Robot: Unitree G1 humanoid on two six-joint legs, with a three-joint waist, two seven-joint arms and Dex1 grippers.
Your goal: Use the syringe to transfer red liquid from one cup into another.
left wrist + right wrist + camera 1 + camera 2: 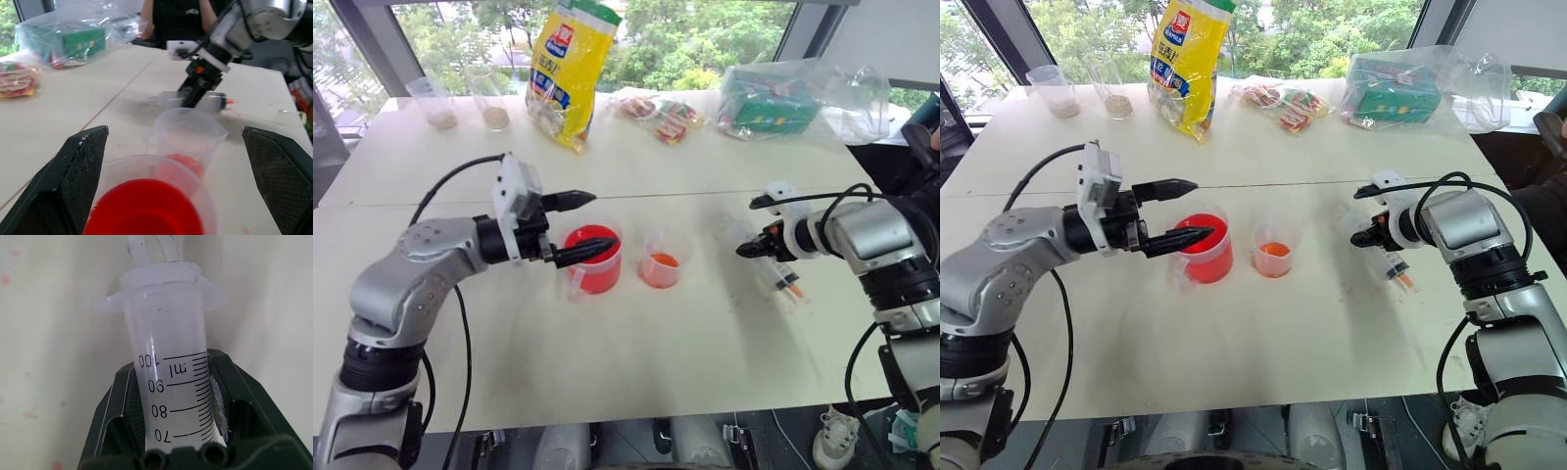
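Note:
The syringe (784, 280) lies flat on the white table (626, 362) at the right, its orange tip towards the front edge. My right gripper (173, 382) is shut on its clear barrel near the flange; it also appears from across the table as the right gripper (193, 97). The handled beaker (593, 260) holds bright red liquid (146, 208) at mid-table. Just right of it stands the smaller cup (660, 265) with a little orange-red liquid. My left gripper (600, 223) is open, its fingers (80, 166) wide on either side of the beaker's rim.
At the table's far side stand two clear cups with beige powder (438, 104), a yellow bag (570, 69), snack packets (661, 116) and a green box in a plastic bag (773, 98). A person (181, 19) sits beyond the right edge.

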